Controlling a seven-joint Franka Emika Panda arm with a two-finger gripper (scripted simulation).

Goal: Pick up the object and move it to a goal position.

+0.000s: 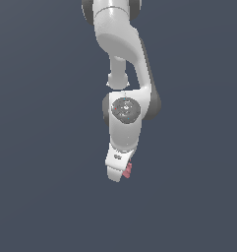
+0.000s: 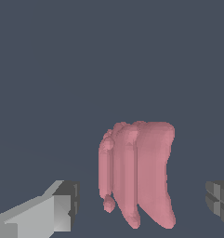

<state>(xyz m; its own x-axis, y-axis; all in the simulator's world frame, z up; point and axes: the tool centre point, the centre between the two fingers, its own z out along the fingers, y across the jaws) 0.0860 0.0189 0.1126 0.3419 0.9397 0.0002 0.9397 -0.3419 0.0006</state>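
Observation:
The object (image 2: 139, 174) is a pinkish-red ribbed lump with layered ridges. In the wrist view it lies between my two fingers (image 2: 57, 209), with a clear gap on each side, so neither pad touches it. My gripper (image 2: 141, 207) is open around it. In the exterior view the white arm reaches down and the gripper (image 1: 119, 172) hides most of the object (image 1: 128, 170); only a small red edge shows at the gripper's side toward the exterior view's right.
A flat dark grey-blue surface (image 1: 41, 197) fills the scene around the arm. No other objects show.

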